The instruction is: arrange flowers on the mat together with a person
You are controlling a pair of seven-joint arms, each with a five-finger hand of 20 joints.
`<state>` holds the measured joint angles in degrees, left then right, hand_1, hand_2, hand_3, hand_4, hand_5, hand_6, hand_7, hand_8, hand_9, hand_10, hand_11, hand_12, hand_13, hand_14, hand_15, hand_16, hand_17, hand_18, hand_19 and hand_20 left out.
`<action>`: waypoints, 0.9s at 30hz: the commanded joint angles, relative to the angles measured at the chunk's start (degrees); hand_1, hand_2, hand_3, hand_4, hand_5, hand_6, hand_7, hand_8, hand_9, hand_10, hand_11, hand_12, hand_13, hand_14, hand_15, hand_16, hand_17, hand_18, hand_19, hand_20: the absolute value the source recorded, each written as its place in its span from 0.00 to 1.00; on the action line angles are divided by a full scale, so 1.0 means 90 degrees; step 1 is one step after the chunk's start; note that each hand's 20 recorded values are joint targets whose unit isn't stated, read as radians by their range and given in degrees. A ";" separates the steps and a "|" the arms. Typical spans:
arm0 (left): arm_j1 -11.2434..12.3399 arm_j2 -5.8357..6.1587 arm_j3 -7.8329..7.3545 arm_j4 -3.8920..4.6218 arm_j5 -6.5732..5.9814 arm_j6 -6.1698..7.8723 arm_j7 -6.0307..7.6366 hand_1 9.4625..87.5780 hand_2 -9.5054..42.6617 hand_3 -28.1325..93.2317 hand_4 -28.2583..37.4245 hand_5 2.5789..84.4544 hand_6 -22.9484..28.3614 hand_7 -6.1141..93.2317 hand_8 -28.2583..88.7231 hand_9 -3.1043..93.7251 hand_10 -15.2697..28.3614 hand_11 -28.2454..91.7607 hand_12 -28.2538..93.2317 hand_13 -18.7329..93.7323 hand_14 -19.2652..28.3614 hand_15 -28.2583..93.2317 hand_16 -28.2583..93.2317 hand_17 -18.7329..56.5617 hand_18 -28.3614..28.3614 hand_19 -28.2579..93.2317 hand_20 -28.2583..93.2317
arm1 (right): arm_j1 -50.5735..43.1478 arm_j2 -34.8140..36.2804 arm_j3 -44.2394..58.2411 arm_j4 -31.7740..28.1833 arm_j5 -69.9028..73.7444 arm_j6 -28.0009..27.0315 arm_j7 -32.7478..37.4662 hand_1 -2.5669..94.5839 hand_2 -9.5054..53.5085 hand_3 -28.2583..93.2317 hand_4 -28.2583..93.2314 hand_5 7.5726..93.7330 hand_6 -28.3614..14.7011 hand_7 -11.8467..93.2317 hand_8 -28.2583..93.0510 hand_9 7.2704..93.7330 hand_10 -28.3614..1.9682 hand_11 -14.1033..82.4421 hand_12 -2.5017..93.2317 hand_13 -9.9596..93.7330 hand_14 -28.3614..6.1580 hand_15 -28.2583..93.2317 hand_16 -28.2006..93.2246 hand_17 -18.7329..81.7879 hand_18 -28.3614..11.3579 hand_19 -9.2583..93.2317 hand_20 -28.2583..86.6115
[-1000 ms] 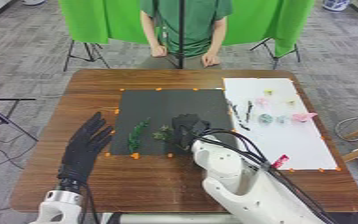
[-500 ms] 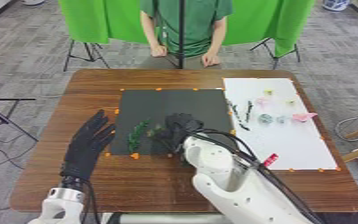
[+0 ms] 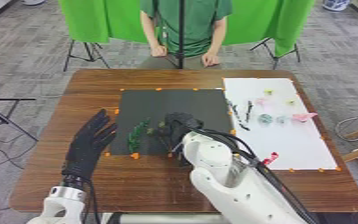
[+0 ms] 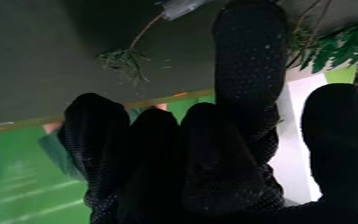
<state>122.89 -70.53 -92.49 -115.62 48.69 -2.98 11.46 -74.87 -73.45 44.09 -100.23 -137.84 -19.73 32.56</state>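
Outward from the right hand [image 3: 184, 121], its fingers closed, the thin green sprig [image 4: 297, 47] lies just beside them toward nine o'clock on the dark mat [image 3: 171, 100], closer than to the open left hand [image 3: 88, 137]

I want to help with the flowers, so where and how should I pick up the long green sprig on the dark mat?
I'd pinch the green sprig around its middle, from above and the robot's left, thumb and fingers across it: it looks long and narrow, and the right hand is close on its other side.
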 commanded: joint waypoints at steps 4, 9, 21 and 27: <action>0.0026 -0.0022 -0.0018 0.0092 0.0022 -0.0124 -0.0116 0.23 0.11 0.80 0.00 0.34 0.53 0.18 0.18 0.25 0.58 0.38 0.35 0.34 0.68 0.43 0.27 0.11 0.86 0.56 0.32 | -0.0177 0.0015 0.0088 -0.0182 -0.0187 -0.0109 -0.0258 0.17 0.36 0.81 0.02 0.99 0.68 0.49 0.17 1.00 0.73 0.88 0.32 1.00 0.71 0.94 0.44 0.77 0.15 1.00 0.74; 0.0036 -0.0022 -0.0019 0.0086 0.0028 -0.0134 -0.0130 0.23 0.11 0.80 0.00 0.34 0.53 0.18 0.18 0.25 0.57 0.38 0.35 0.34 0.68 0.43 0.27 0.11 0.86 0.56 0.32 | -0.0198 0.0074 0.0051 -0.0208 -0.0409 -0.0154 -0.0330 0.17 0.36 0.81 0.02 0.98 0.65 0.39 0.16 1.00 0.71 0.85 0.34 1.00 0.68 0.92 0.47 0.75 0.14 1.00 0.73; 0.0131 -0.0032 -0.0035 0.0044 0.0013 -0.0057 -0.0054 0.23 0.11 0.80 0.00 0.34 0.53 0.18 0.18 0.25 0.57 0.38 0.35 0.34 0.68 0.43 0.27 0.11 0.86 0.56 0.32 | -0.0081 0.0235 -0.0032 -0.0350 -0.0886 -0.0294 -0.0459 0.17 0.35 0.81 0.02 0.97 0.64 0.42 0.17 1.00 0.69 0.84 0.35 0.98 0.65 0.93 0.47 0.72 0.13 1.00 0.73; 0.0155 -0.0058 -0.0037 0.0026 0.0008 -0.0028 -0.0017 0.23 0.11 0.80 0.00 0.34 0.53 0.18 0.18 0.25 0.58 0.38 0.35 0.34 0.68 0.43 0.27 0.11 0.86 0.56 0.32 | -0.0063 0.0235 0.0130 -0.0505 -0.0546 -0.0350 -0.0317 0.17 0.35 0.81 0.02 0.97 0.64 0.46 0.18 1.00 0.69 0.85 0.35 0.98 0.64 0.93 0.47 0.72 0.13 1.00 0.73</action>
<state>123.07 -70.49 -92.70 -115.54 48.68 -3.40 11.10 -75.96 -71.68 43.89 -102.89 -144.41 -22.36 29.00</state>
